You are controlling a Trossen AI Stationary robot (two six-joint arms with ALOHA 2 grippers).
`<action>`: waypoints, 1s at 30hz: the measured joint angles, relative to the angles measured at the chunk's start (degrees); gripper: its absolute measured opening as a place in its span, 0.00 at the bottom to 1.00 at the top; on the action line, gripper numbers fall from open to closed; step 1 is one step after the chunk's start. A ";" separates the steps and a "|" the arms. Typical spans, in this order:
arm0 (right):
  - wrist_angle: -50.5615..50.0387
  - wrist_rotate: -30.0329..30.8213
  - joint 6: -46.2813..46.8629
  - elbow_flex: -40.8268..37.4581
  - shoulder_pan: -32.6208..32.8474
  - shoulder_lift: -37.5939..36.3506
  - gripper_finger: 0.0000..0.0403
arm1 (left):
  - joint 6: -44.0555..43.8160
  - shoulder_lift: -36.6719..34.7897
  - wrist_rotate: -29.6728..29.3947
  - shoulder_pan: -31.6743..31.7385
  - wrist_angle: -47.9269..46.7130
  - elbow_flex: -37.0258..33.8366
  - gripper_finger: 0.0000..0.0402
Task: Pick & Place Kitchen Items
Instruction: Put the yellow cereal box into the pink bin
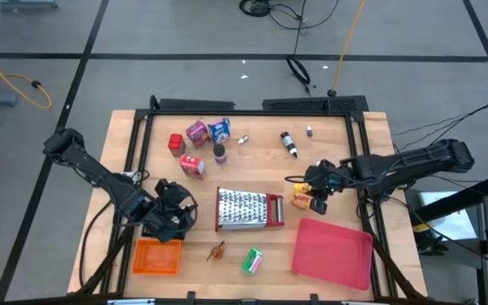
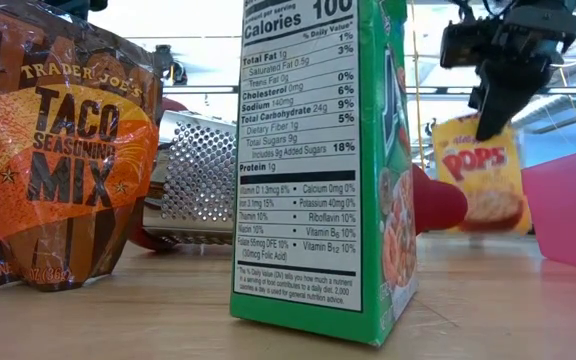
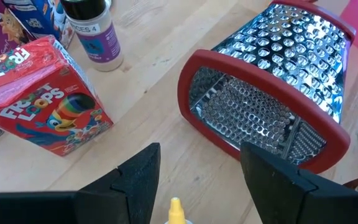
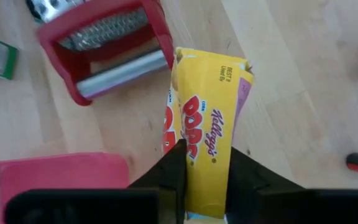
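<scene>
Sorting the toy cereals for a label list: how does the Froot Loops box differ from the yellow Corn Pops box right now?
The Froot Loops box is red and lies free on the wooden table, touched by neither hand. The yellow Corn Pops box is held up above the table, with the right hand closed on its top edge. Both are miniature cereal boxes.

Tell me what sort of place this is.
Probably a robotics lab or test room, not a kitchen: a wooden table with two arms over toy groceries such as the yellow Pops box, on bare tiled floor with loose cables.
</scene>
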 joint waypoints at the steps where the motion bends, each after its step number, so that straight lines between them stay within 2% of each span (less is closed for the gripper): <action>1: -1.17 0.01 0.05 1.00 0.13 -0.36 0.13 | 0.00 0.00 -0.02 0.00 0.01 0.00 0.56; 7: -7.13 -0.04 2.40 7.22 2.14 -2.16 0.11 | 0.02 0.00 -0.13 0.00 0.03 0.00 0.56; 15: -17.28 0.10 10.16 15.17 8.63 -2.21 0.11 | 2.21 0.00 -1.49 0.00 2.61 0.00 0.56; 26: -19.14 0.17 28.83 16.52 25.63 -2.17 0.11 | 5.79 0.00 -1.57 0.00 7.37 0.00 0.56; 30: -19.18 2.08 36.73 16.52 32.12 -2.17 0.11 | 6.41 0.00 -1.60 0.00 8.77 0.00 0.56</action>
